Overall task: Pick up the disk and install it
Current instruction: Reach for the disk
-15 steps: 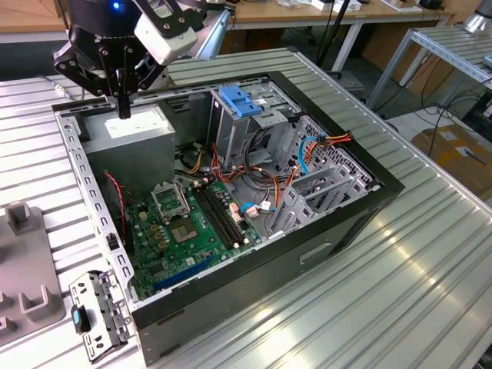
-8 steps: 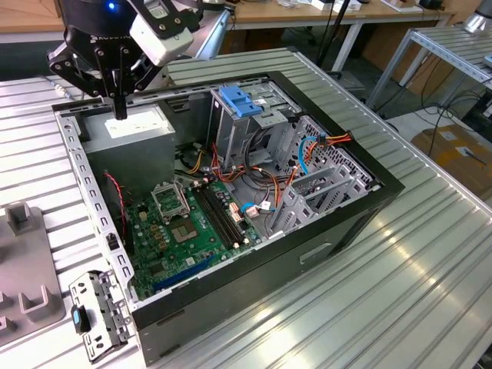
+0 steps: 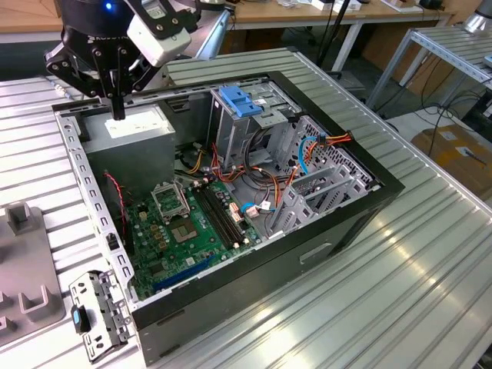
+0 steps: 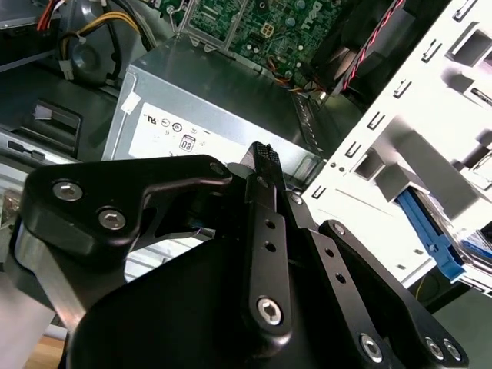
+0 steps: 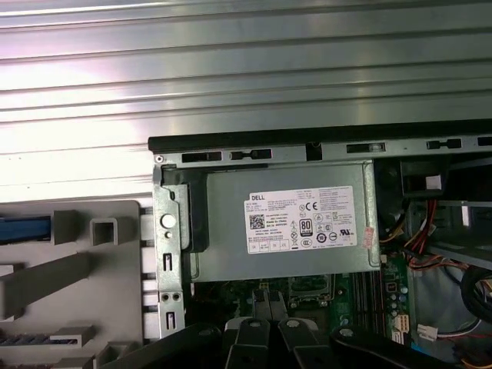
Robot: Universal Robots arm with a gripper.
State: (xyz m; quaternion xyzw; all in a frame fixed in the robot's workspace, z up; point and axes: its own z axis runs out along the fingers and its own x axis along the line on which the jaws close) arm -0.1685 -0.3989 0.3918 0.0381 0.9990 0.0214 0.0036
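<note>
One hand [image 3: 117, 108], fingers pressed together with nothing between them, hangs just above the grey power supply [image 3: 131, 127]. That sits in the open computer case [image 3: 330, 231], in the corner at the exterior view's upper left. I find the disk [image 5: 23, 228] outside the case, lying in the grey holder [image 5: 77, 261] on the table [image 3: 430, 292]. In the second wrist view its blue rail [image 4: 429, 231] shows past the perforated side wall [image 4: 400, 131]. Disk and hand are well apart, with that wall between them.
</note>
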